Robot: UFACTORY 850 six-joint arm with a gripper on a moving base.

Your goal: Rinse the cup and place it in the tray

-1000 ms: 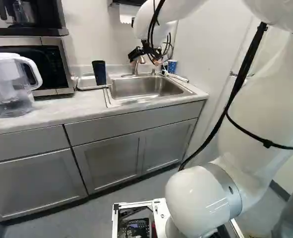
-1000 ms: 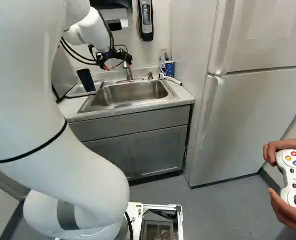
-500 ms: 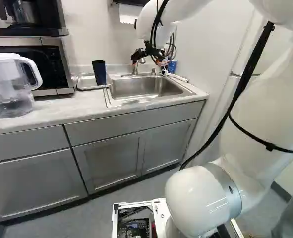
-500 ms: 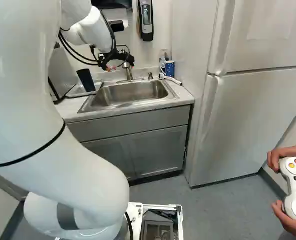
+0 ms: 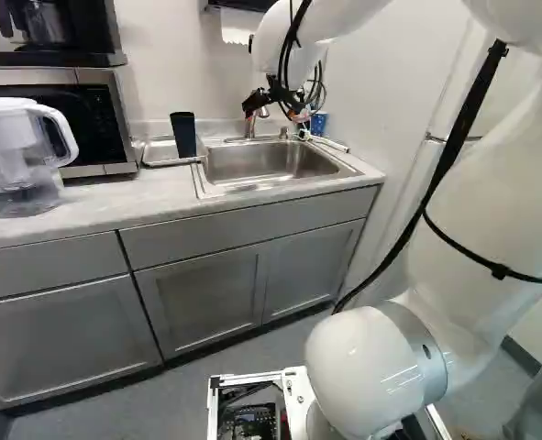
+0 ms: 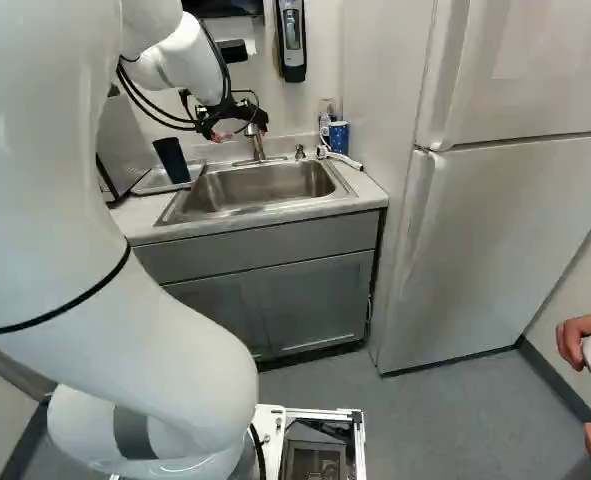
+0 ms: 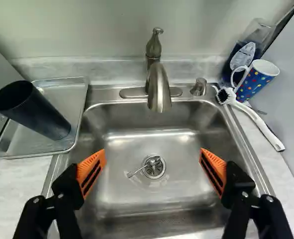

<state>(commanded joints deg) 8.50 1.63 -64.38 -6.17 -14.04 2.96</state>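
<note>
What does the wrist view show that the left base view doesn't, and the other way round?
Clearly seen only in the wrist view: the sink drain and the bottle behind the mug.

Only in the left base view: the water pitcher, coffee maker and cabinet doors.

Both: the claw, sink, faucet, brush, that mug, and the dark cup in the tray.
</note>
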